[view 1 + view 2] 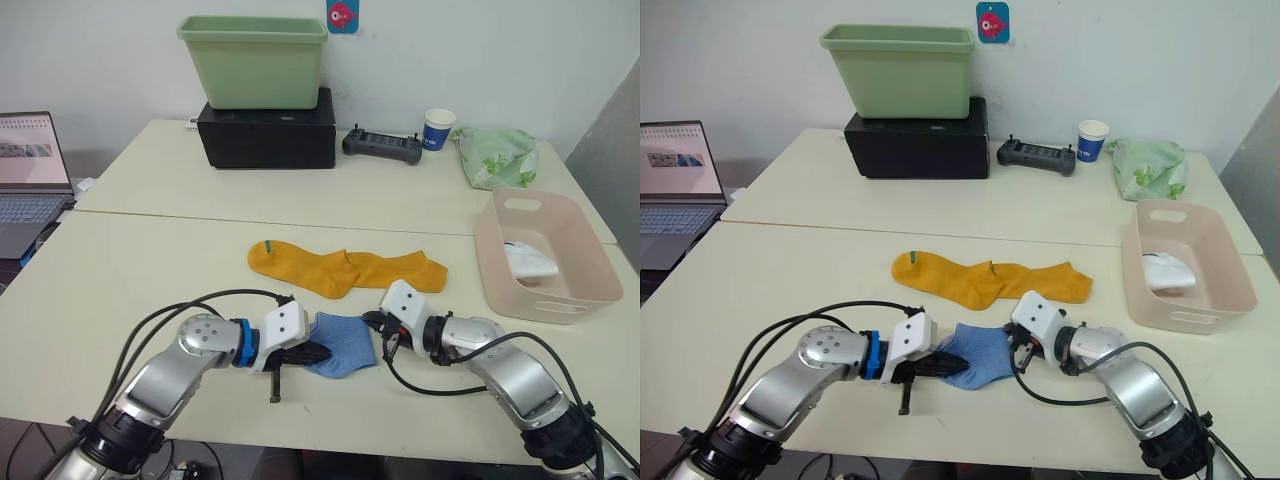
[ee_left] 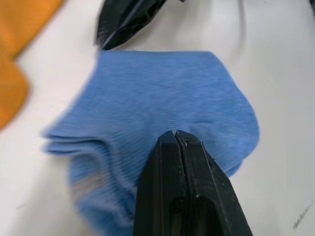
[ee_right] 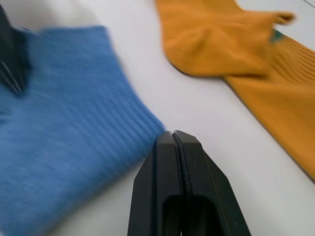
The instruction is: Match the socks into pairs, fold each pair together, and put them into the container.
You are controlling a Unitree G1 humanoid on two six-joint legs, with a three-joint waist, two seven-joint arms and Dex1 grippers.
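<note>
Blue socks [image 1: 342,344] lie folded in a stack near the front edge of the table [image 1: 150,260], between the two grippers. Layered edges show in the left wrist view.

Left gripper [image 1: 318,352]: fingers pressed together, tips resting on the blue stack's left part. Can't tell if any fabric is pinched between them; looks like they lie on top.

Right gripper [image 1: 379,325]: fingers pressed together, pinching the blue stack's back right corner at the tips.

Two mustard-yellow socks [image 1: 340,269] lie flat just behind the blue ones, laid end to end and overlapping in the middle, green mark on the left one's far end.

Pink basket [image 1: 585,262] sits at the right side of the table, well apart from the grippers, with something white [image 1: 528,262] inside, probably socks.

Further back: pale green cloth bundle [image 1: 497,156], paper cup [image 1: 438,128], black controller [image 1: 382,145], green tub [image 1: 254,61] on top of a black box [image 1: 267,133]. Laptop [image 1: 30,170] open at the far left.
</note>
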